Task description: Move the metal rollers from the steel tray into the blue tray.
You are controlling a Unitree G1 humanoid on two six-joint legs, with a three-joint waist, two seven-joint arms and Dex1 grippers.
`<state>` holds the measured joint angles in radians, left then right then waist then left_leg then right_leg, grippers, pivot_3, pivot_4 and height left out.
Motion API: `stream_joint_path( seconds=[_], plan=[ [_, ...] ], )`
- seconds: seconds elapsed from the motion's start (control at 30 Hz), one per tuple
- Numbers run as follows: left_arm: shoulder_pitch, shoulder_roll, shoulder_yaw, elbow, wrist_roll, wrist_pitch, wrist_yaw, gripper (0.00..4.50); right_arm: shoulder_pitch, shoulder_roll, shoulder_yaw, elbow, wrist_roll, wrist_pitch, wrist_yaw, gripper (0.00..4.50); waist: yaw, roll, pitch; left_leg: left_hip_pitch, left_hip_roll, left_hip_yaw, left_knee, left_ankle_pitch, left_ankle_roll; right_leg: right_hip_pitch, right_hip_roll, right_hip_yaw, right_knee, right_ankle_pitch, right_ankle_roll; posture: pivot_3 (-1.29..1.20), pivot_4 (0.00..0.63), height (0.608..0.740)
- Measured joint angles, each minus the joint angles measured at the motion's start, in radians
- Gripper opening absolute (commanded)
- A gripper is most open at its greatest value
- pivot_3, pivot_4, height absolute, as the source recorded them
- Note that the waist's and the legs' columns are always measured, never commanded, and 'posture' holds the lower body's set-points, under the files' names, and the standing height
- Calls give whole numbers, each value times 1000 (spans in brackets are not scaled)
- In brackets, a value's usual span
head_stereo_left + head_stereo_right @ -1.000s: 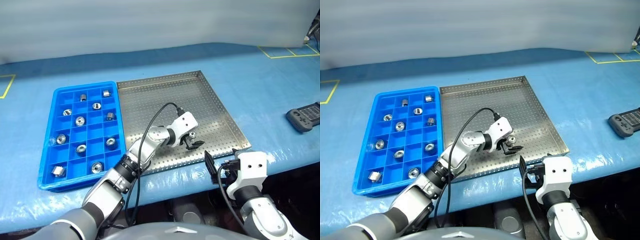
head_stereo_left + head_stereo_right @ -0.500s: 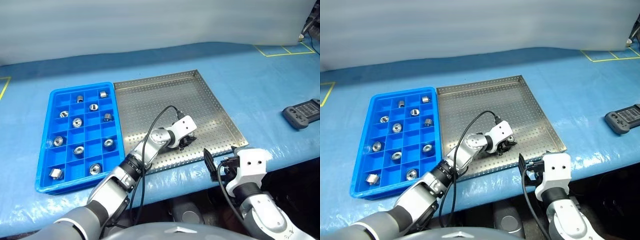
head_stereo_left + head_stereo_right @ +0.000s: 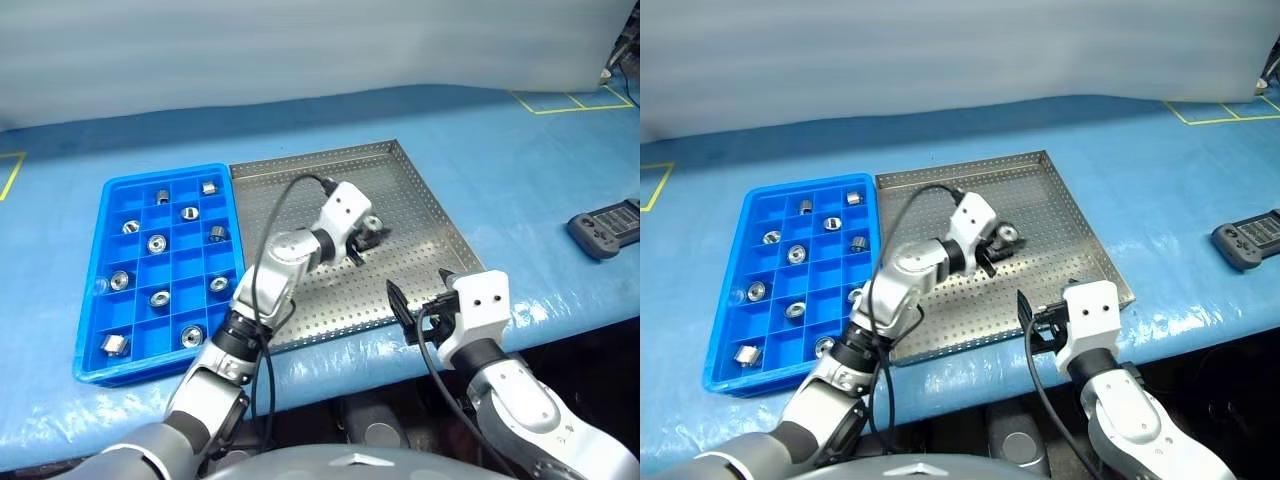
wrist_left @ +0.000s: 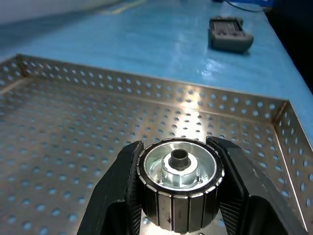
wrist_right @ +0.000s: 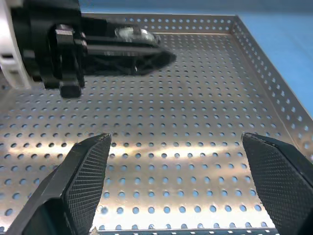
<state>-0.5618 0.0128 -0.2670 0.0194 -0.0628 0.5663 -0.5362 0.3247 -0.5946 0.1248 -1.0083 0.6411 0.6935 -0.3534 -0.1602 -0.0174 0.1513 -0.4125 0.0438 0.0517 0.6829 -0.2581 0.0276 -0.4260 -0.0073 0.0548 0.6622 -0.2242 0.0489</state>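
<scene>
We see a shiny, ribbed metal roller (image 4: 180, 188) between matt black plastic jaws. The steel tray (image 3: 430, 215) looks brushed and perforated, with glints on it. The blue tray (image 3: 110, 262) is glossy moulded plastic. The worktop cover (image 3: 520, 170) is a wrinkled blue sheet with a slight sheen.

Blue table cover (image 3: 520, 160); yellow tape marks (image 3: 560, 102), grey wall (image 3: 300, 45) behind

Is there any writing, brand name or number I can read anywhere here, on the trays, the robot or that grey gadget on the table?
None can be read.
steel tray: bare perforated metal, no text.
blue tray: plain plastic, no label.
metal roller in the left gripper: no engraving visible.
grey handheld device: any markings too small to read.
Yellow tape lines on the table cover: outlines, not letters.
</scene>
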Motion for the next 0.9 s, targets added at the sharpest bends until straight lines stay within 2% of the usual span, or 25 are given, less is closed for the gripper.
stream_joint_path(
  seconds=[0.37,0.47,0.6,0.9],
  plan=[
    [134,173,222,-290,11,201,176,1723,-193,69,10,39,7,129,150,4500,114,-1,0,-2,1,1,0,0,1,-2,-2,0,-2,3,5,0,150,740],
    [178,208,240,-329,24,230,219,1723,-214,92,18,60,5,148,184,4500,136,-1,0,-2,1,1,0,-1,2,-2,-2,0,-2,3,5,40,150,740],
    [231,232,253,-345,23,258,249,1723,-225,104,18,62,-7,166,216,4500,152,-2,0,-2,0,1,0,-1,2,-1,-3,0,-2,3,4,40,150,740],
    [312,252,238,-375,41,299,306,1723,-218,133,-3,62,-33,200,246,4500,151,-3,0,-2,1,2,1,-1,3,-2,-3,0,-2,2,3,41,150,740]
  ],
)
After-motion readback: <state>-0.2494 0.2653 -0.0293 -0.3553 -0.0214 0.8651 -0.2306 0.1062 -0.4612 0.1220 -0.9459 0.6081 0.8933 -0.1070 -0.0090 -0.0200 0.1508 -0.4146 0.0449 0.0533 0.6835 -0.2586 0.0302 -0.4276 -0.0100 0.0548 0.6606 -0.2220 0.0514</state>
